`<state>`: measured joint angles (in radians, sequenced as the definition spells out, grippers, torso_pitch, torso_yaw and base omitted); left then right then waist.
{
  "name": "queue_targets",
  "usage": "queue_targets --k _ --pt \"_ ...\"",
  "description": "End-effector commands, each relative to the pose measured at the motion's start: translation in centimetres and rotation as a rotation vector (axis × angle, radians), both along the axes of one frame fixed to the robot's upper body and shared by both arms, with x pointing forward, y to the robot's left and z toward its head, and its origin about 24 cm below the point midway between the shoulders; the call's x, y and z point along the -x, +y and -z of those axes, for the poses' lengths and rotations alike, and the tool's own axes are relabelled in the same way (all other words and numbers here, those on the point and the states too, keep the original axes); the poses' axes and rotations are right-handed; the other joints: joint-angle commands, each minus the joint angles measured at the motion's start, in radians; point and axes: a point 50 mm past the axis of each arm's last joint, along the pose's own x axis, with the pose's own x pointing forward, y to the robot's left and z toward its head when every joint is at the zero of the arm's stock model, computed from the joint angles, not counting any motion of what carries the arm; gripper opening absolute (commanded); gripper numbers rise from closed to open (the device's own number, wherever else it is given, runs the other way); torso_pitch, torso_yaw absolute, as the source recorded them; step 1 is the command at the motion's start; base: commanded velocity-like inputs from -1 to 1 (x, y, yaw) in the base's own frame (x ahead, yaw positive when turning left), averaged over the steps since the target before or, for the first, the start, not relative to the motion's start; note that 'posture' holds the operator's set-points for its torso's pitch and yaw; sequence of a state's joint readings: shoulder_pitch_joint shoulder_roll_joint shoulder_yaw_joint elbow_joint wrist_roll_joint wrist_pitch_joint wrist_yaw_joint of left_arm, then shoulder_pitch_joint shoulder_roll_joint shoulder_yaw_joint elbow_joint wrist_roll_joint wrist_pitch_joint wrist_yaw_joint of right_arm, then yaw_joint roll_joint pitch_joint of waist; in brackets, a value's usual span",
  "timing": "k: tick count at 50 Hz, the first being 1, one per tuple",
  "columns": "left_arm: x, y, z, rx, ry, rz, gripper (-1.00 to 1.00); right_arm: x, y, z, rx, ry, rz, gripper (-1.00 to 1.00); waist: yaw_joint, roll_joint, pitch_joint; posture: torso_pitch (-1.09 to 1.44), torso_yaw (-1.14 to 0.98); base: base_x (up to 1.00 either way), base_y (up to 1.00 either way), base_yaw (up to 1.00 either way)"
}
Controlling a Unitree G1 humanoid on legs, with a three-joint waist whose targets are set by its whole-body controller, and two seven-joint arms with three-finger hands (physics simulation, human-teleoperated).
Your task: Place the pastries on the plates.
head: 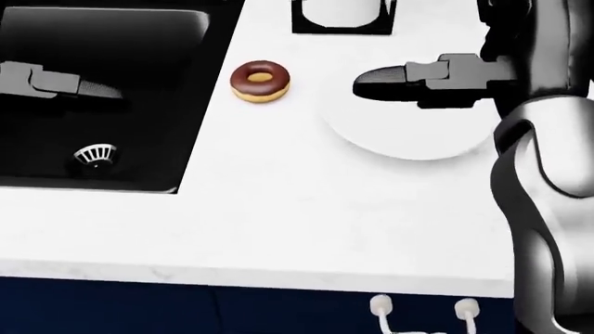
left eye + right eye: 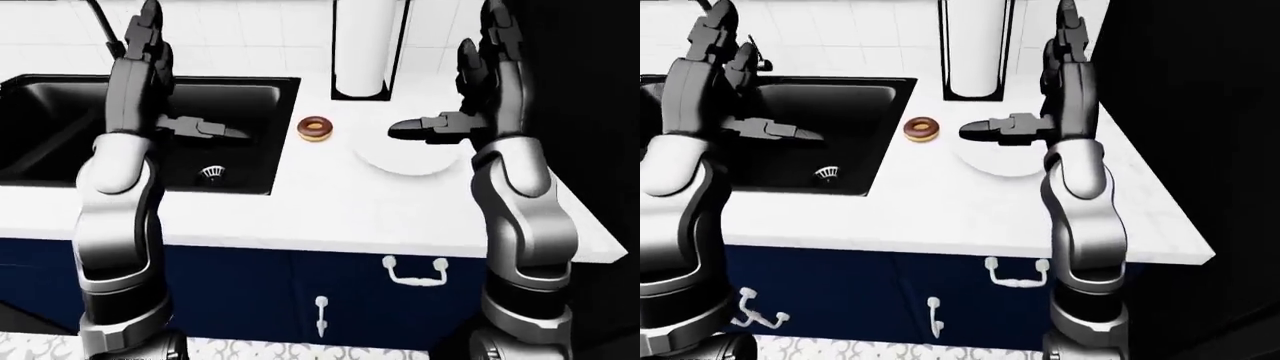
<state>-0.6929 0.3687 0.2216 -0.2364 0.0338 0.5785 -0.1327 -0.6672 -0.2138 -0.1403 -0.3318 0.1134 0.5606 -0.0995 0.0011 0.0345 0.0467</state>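
Doughnut (image 1: 261,81) on white worktop (image 1: 278,209), between black sink (image 1: 139,160) and white plate (image 1: 409,136).
Right hand (image 1: 390,82) hovers over the plate's upper edge, fingers extended, grasping nothing. Left hand (image 1: 65,82) hangs over the sink, fingers likewise released and empty. The plate is bare.

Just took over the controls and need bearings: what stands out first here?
A chocolate doughnut lies alone on the white counter, between the black sink on the head view's left and an empty white plate on its right. The right hand hovers over the plate's upper edge, and the left hand hangs over the sink, both empty.
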Motion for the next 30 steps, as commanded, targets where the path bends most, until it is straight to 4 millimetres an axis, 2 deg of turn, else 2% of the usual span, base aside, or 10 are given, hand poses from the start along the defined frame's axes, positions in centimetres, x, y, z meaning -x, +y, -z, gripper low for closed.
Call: queue_targets --k 1,3,4,10,12,18,23,27,28,30 --pt "0.26 -0.46 -1.01 -0.010 -0.051 0.021 1.00 0.47 -0.36 -1.13 -0.013 -0.056 0.020 1.00 -0.005 -0.005 -0.018 0.00 0.00 0.00 0.00 0.00" --pt "0.22 -0.51 -0.96 -0.008 -0.052 0.024 1.00 0.49 -0.41 -1.17 -0.006 -0.056 0.023 1.00 0.002 -0.055 -0.017 0.00 0.00 0.00 0.00 0.00" --pt "0.21 -0.51 -0.88 -0.007 -0.051 0.024 1.00 0.57 -0.41 -1.19 -0.004 -0.057 0.024 1.00 0.006 -0.032 -0.039 0.00 0.00 0.15 -0.01 0.00" --pt "0.12 -0.55 -0.90 -0.008 -0.053 0.024 1.00 0.70 -0.57 -1.23 0.002 -0.059 0.031 1.00 -0.010 -0.024 0.009 0.00 0.00 0.23 0.00 0.00" --pt "0.17 -0.50 -0.87 -0.008 -0.051 0.023 1.00 0.67 -0.55 -1.10 -0.005 -0.063 0.031 1.00 -0.017 0.007 -0.024 0.00 0.00 0.00 0.00 0.00" --pt "0.15 -0.53 -0.80 -0.008 -0.051 0.023 1.00 0.74 -0.57 -0.87 -0.015 -0.061 0.022 1.00 -0.011 -0.022 -0.035 0.00 0.00 0.00 0.00 0.00" --pt "0.23 -0.39 -0.64 -0.009 -0.048 0.019 1.00 0.51 -0.53 -0.80 -0.014 -0.059 0.029 1.00 -0.009 -0.007 -0.037 0.00 0.00 0.00 0.00 -0.89" --pt "0.12 -0.43 -0.60 -0.009 -0.047 0.022 1.00 0.44 -0.61 -0.78 0.007 -0.057 0.053 1.00 0.015 -0.082 -0.033 0.00 0.00 0.00 0.00 0.00" --pt "0.10 -0.46 -0.60 -0.009 -0.047 0.024 1.00 0.50 -0.62 -0.83 0.008 -0.058 0.053 1.00 0.014 -0.042 -0.023 0.00 0.00 0.00 0.00 0.00" --pt "0.11 -0.43 -0.58 -0.008 -0.046 0.022 1.00 0.64 -0.63 -0.87 0.014 -0.058 0.052 1.00 0.011 -0.052 -0.032 0.00 0.00 0.00 0.00 0.00"
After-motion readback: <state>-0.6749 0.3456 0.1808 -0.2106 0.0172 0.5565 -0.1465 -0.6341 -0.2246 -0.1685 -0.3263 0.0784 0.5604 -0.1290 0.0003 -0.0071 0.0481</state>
